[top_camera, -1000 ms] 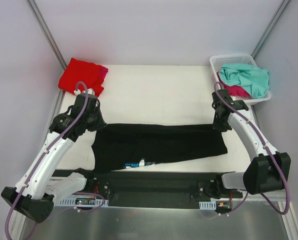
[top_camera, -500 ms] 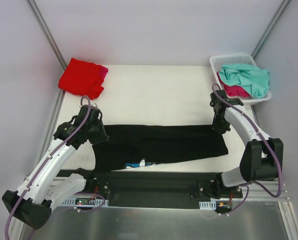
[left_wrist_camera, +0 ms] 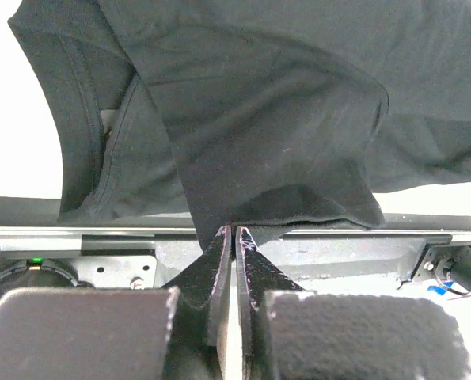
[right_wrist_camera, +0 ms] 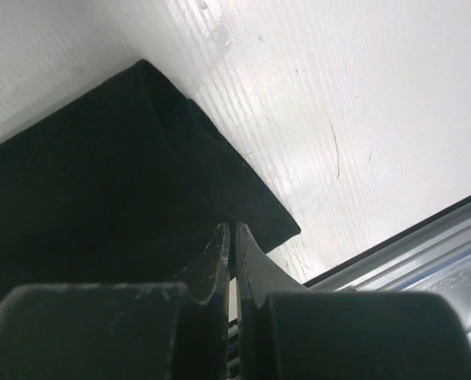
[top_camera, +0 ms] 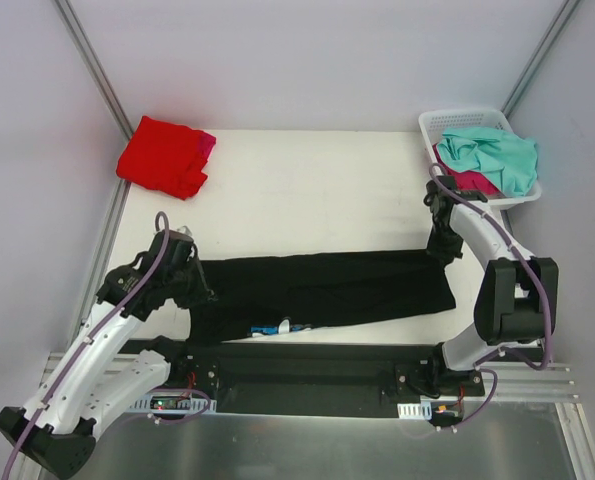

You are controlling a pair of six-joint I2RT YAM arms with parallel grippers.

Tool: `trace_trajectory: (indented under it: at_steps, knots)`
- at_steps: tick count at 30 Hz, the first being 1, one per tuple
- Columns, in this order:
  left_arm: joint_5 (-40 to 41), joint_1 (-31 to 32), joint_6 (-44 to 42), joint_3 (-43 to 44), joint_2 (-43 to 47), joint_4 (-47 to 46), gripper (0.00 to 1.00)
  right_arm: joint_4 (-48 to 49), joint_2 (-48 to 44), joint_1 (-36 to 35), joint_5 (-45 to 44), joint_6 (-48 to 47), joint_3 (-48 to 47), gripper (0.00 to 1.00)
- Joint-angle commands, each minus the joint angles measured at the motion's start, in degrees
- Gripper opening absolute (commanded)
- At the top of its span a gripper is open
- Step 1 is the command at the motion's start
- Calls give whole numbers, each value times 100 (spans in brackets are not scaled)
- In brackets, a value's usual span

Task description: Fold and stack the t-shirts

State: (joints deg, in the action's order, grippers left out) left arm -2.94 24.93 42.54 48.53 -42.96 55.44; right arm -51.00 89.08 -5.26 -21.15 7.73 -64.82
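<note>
Top external view: the black shirt (top_camera: 327, 288) lies as a long band across the near part of the worktop (top_camera: 307, 190). The left claw (top_camera: 207, 292) pinches its left end, fingers pressed together on the hem. The right claw (top_camera: 444, 252) likewise grips the right corner. A red shirt (top_camera: 162, 155) sits folded at the far left corner. A teal shirt (top_camera: 492, 155) lies in the basket (top_camera: 432, 125) at far right.

The spread shirt (top_camera: 327, 290) lies across the near part of my table (top_camera: 317, 190), running left to right. My left gripper (top_camera: 207, 292) is at its left end, my right gripper (top_camera: 445, 254) at its right end. A pile of shirts (top_camera: 162, 155) sits in the far left corner; the basket (top_camera: 462, 117), loose shirts (top_camera: 492, 155) in it, stands far right
</note>
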Motion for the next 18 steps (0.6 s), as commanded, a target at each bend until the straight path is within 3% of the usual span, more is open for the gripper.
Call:
trace_trajectory:
  at_steps: [1,9,18]
  knots:
    - [-251,100,236,-2,261,423,0,38,241,209,-21,19,-347,1]
    - [-549,126,386,-151,534,617,0,143,523,244,119,-8,-383,1]
    - [-866,170,404,-318,657,688,0,161,198,174,260,-43,-22,1]
